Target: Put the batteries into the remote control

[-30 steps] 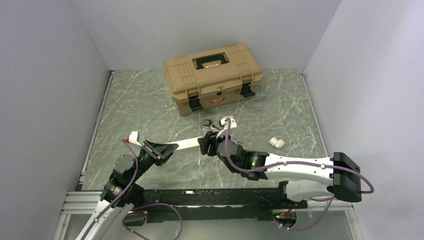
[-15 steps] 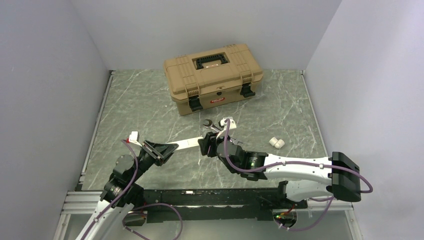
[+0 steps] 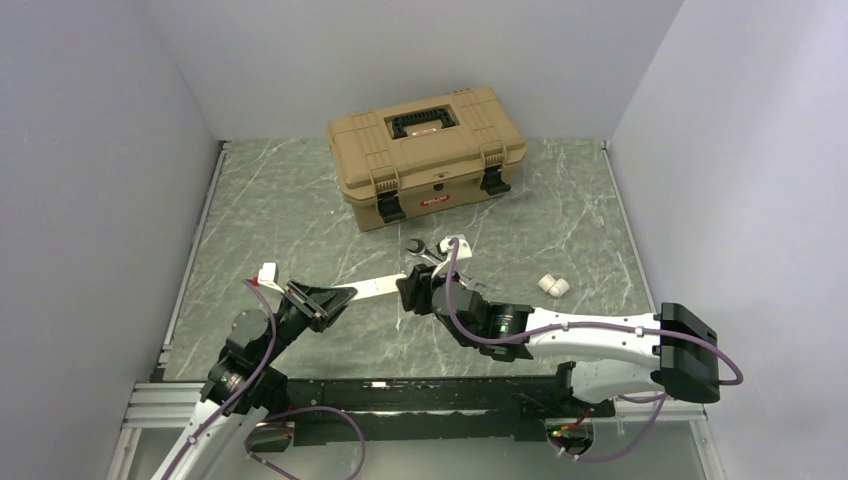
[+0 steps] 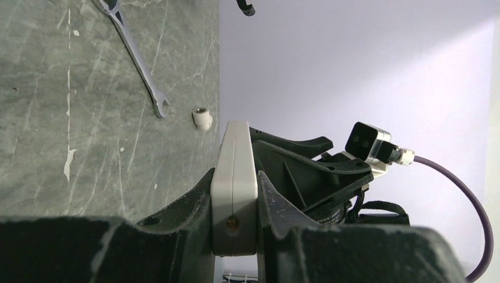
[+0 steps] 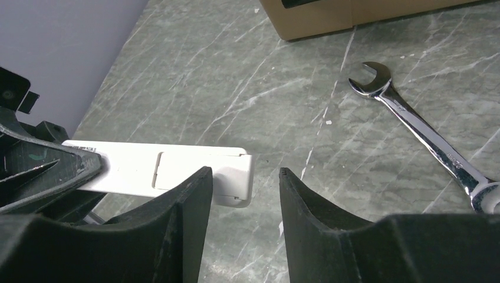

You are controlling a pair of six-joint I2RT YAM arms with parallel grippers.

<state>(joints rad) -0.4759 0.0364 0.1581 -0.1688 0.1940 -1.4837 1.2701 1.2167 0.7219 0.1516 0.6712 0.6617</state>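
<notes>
Left claw (image 4: 234,194): grips remote control (image 5: 171,168) by one end, steadying it.
Right claw (image 5: 243,177): jaws apart at free end, likely for the battery cover (image 5: 184,167).

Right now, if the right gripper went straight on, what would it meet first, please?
Probably the remote control: its free end lies just ahead of the right gripper, jaws open; depth unclear.
</notes>
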